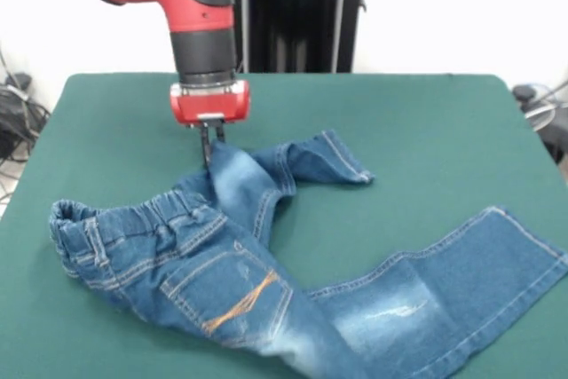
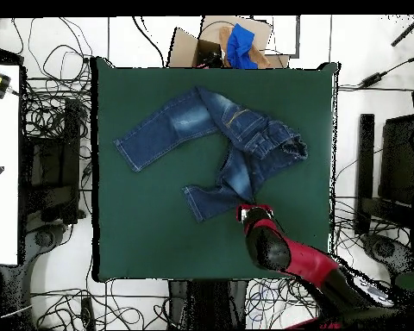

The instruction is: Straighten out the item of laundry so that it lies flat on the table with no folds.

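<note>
We see the claw (image 1: pixel 211 141) closed on the jeans (image 1: pixel 222 281) at the folded leg's bend, probably to drag it straight; they lie mid-bench (image 1: pixel 426 122), one leg already flat.

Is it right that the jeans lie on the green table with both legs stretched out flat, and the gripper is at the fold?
Not quite. In the front view, one leg of the jeans is stretched out on the table, but the other is bent back over itself. The gripper is at that fold.
</note>
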Controlling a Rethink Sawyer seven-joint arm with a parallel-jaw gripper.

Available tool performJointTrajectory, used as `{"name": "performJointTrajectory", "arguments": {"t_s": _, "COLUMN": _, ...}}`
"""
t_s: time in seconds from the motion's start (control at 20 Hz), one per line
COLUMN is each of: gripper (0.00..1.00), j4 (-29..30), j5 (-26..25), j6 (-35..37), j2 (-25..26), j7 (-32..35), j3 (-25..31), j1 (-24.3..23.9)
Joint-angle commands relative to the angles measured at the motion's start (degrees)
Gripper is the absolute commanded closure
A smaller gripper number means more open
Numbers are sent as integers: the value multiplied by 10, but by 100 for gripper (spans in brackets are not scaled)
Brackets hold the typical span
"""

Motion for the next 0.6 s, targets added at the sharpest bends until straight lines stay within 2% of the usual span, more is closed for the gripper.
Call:
{"name": "performJointTrajectory", "arguments": {"t_s": 0.05, "gripper": 100, "j4": 98, "j5": -18, "j6": 71, "j2": 21, "j7": 96, "j3": -82, "j1": -11}}
{"name": "performJointTrajectory", "arguments": {"t_s": 0.35, "gripper": 100, "j4": 162, "j5": 9, "j6": 62, "j2": -31, "j7": 125, "j3": -103, "j1": 13}}
{"name": "performJointTrajectory", "arguments": {"t_s": 0.6, "gripper": 100, "j4": 216, "j5": 33, "j6": 21, "j2": -53, "j7": 160, "j3": -120, "j1": 41}}
